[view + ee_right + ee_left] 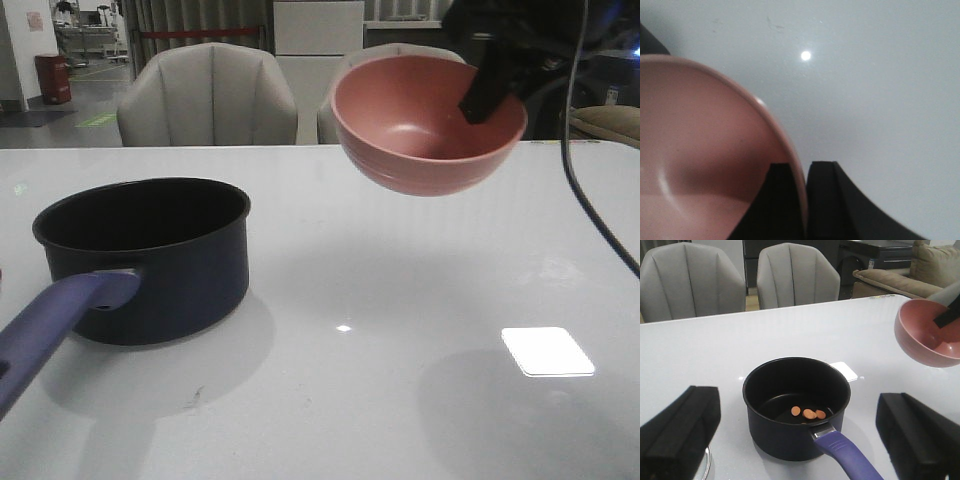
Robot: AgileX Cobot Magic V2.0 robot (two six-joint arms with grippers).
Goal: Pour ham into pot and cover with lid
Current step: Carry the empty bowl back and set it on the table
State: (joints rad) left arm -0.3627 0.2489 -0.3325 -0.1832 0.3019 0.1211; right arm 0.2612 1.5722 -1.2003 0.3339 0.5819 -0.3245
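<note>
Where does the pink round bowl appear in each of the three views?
Front view: pink round bowl upper centre-right, held in the air by the right gripper.
Left wrist view: right edge, above the table.
Right wrist view: fills the left side, rim pinched.
Shared landmark: glossy white table.

Dark navy pot (150,255) with purple-blue handle (55,325) sat near left on the white table (400,400), pink bowl (428,122) hung tilted in the air at far right, rim pinched by the right gripper (487,92), two grey chairs (208,95) stood behind.
</note>
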